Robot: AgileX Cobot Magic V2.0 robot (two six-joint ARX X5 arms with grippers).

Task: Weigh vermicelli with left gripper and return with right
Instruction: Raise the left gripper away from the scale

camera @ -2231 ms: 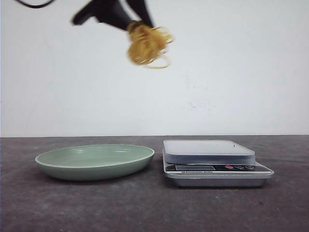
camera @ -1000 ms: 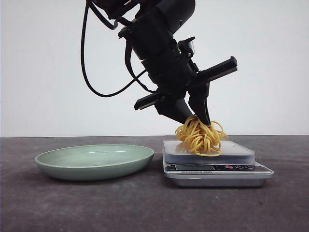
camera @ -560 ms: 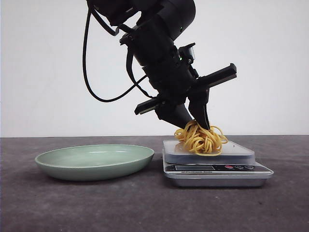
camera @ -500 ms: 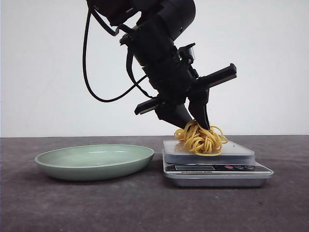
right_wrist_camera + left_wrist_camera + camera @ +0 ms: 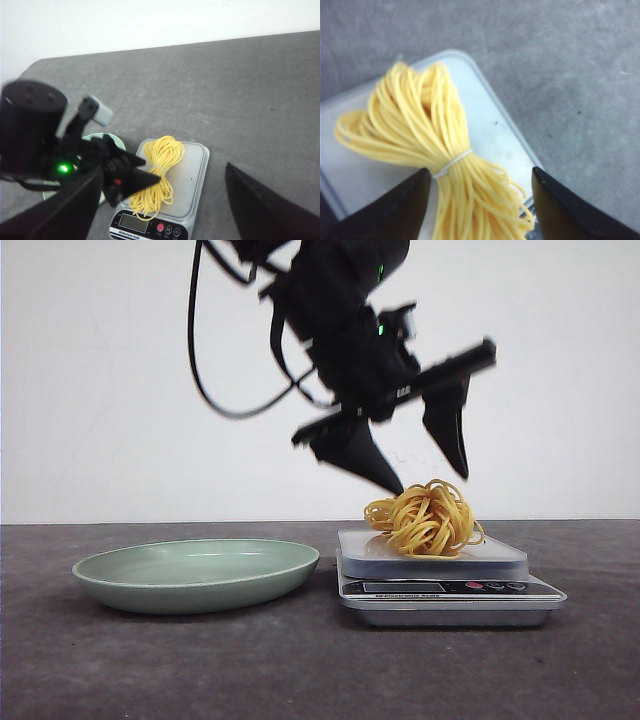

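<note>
The rounded clump of thin golden-yellow vermicelli lies free on the pale platform of the grey digital kitchen scale, with the black, sharp-fingered left pincer spread open just above it. A loose loop could snag a fingertip and drag the clump off. The right pincer, also wide open, might press the platform when grasping.
</note>
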